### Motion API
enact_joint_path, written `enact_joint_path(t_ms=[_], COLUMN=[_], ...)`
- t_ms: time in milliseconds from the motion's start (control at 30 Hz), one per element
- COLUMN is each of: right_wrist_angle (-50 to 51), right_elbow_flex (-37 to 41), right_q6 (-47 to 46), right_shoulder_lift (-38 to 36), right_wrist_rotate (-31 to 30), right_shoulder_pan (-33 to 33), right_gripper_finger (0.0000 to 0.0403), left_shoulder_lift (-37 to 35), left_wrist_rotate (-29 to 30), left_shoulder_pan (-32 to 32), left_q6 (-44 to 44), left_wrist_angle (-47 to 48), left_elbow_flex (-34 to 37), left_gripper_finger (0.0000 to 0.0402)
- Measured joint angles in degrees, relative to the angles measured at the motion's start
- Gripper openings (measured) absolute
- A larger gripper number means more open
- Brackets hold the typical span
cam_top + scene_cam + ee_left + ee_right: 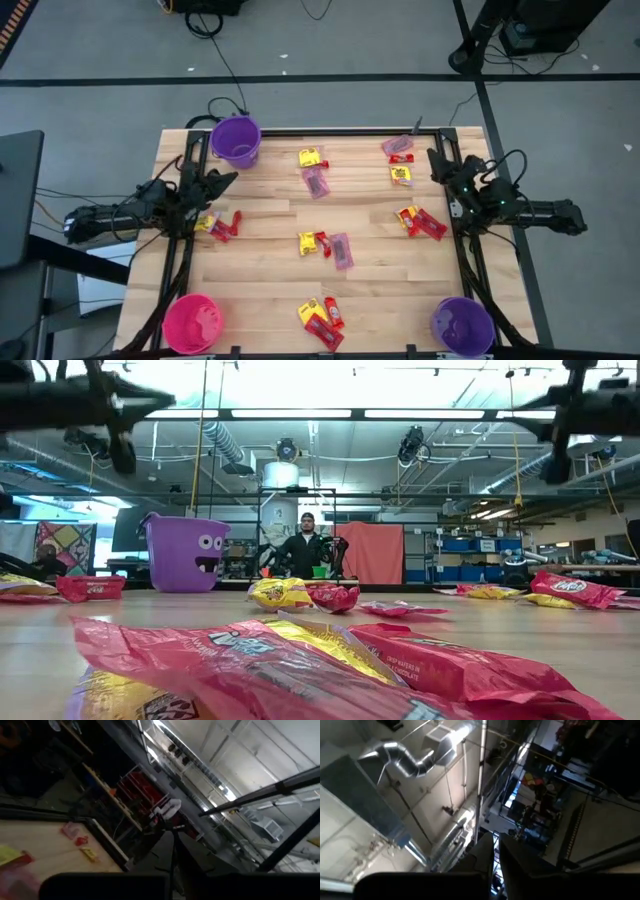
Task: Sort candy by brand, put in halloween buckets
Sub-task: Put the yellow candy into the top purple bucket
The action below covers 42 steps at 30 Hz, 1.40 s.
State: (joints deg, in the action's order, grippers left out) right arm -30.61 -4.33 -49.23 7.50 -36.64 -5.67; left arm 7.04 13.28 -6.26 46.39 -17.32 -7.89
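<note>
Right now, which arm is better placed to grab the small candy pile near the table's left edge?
Left. The left gripper sits high over the table, on the same side as the yellow and red wrapped candy pile, while the right gripper waits across the wooden table.

Wooden table (260, 225) carries scattered candy (327, 244), three buckets (236, 140).

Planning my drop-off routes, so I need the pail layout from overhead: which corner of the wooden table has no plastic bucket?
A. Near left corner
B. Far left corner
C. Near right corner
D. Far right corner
D: the high view shows a purple round plastic bucket at far left, a hot pink round plastic bucket at near left and a second purple plastic bucket at near right; far right holds only wrapped candy.
</note>
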Motion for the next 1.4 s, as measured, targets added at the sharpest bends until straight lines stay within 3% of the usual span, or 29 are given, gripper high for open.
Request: enact_joint_path(t_ms=[233,433,633,767,867,1067,1233,1400], right_wrist_angle=[5.4,11.5,28.4,39.5,44.9,48.2,50.4,52.9], right_elbow_flex=[-11.0,-20.7,-31.5,-37.6,-40.6,-42.5,-42.5,-42.5], right_q6=[6.6,5.9,8.4,10.7,12.2,15.1,16.4,17.7], right_shoulder_lift=[11.4,20.6,26.5,30.2,32.4,35.9,38.8,42.3], right_wrist_rotate=[6.3,13.2,14.3,12.7,10.1,7.2,7.8,7.8], right_shoulder_pan=[0.0,-0.2,-0.2,-0.1,-0.1,-0.2,-0.2,-0.2], right_gripper_finger=[0.0076,0.0085,0.0087,0.0087,0.0087,0.0088,0.0087,0.0087], left_shoulder_lift=[10.2,18.7,24.5,29.7,34.2,42.4,46.9,50.3], left_wrist_rotate=[-3.3,-3.9,5.8,6.6,5.9,-1.2,-1.6,-2.9], left_shoulder_pan=[0.0,0.0,-0.3,-1.4,-2.0,-2.0,-2.0,-2.0], left_q6=[-5.9,-12.0,-12.0,-11.2,-9.7,-8.1,0.6,2.1], left_wrist_angle=[12.7,14.0,30.8,42.7,46.9,54.7,68.4,81.8], left_elbow_flex=[-11.5,-20.7,-31.7,-37.7,-40.0,-42.1,-43.2,-43.4], left_gripper_finger=[0.0026,0.0026,0.0029,0.0050,0.0080,0.0133,0.0140,0.0140])
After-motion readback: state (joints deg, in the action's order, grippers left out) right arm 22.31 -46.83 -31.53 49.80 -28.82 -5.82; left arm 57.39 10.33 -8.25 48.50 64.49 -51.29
